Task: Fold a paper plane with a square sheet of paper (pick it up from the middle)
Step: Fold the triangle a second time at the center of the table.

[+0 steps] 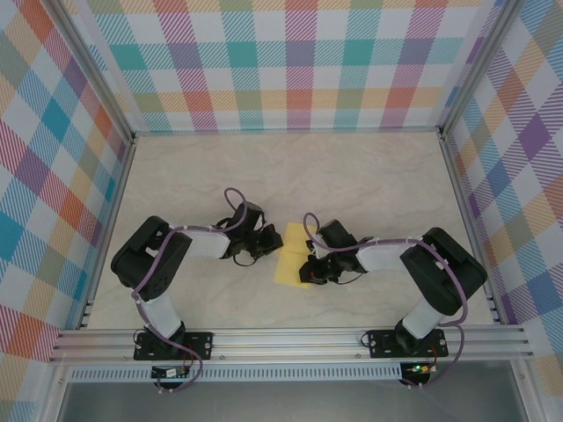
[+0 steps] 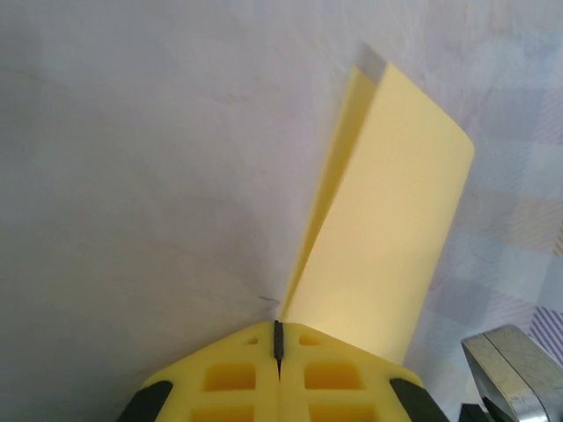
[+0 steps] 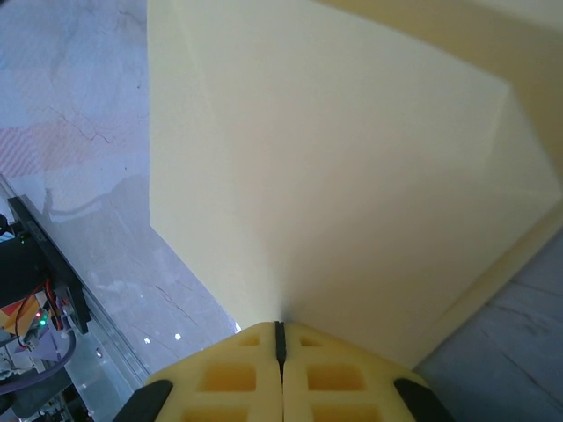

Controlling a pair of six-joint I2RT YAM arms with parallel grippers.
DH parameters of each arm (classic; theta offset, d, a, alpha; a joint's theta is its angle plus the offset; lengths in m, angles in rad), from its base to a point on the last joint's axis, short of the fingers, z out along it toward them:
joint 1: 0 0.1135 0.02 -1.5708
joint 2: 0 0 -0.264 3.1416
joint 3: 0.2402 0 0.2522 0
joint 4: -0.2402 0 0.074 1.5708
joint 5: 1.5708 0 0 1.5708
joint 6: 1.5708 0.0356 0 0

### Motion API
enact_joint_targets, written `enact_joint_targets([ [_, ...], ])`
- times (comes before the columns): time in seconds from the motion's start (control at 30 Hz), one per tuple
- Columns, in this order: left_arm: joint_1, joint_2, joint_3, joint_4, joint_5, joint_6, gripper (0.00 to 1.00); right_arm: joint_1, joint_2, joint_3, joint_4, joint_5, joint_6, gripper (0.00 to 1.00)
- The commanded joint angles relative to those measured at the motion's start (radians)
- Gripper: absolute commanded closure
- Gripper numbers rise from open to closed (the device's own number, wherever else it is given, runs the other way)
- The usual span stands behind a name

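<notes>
The right gripper (image 3: 280, 338) is pinching the paper (image 1: 287, 264) tight, the left gripper shut at its edge, at mid table (image 1: 220, 176), likely starting the centre fold, next needing edges aligned and creased.

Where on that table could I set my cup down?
The table is bare between the checked back wall and the middle. There it is crowded: the right pincer grips the yellow paper, the left pincer is shut at its edge.
</notes>
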Motion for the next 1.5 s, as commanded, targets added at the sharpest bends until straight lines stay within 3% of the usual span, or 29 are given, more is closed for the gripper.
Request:
enact_joint_targets([
  [0.0, 0.042, -0.079, -0.018, -0.078, -0.068, 0.055, 1.00, 0.008, 0.053, -0.024, -0.147, 0.026, -0.021, 0.94],
  [0.2, 0.034, -0.181, -0.045, -0.055, 0.001, 0.039, 0.99, 0.007, 0.055, -0.014, -0.147, 0.029, -0.015, 0.94],
  [0.37, -0.031, -0.167, -0.066, 0.017, 0.070, 0.003, 0.98, 0.008, 0.052, -0.009, -0.160, 0.042, -0.018, 0.94],
  [0.6, -0.106, -0.086, -0.102, 0.105, 0.051, -0.033, 0.99, 0.008, 0.054, -0.007, -0.164, 0.051, -0.012, 0.93],
  [0.87, -0.084, 0.009, -0.146, 0.131, -0.052, -0.048, 1.00, 0.008, 0.047, -0.011, -0.166, 0.044, -0.009, 0.93],
  [1.27, -0.079, -0.010, -0.145, 0.069, -0.063, -0.035, 1.00, 0.008, -0.055, 0.071, -0.229, 0.046, 0.010, 0.91],
  [1.47, -0.082, 0.002, -0.148, 0.090, -0.051, -0.046, 1.00, 0.008, -0.077, 0.114, -0.180, 0.001, 0.051, 0.88],
])
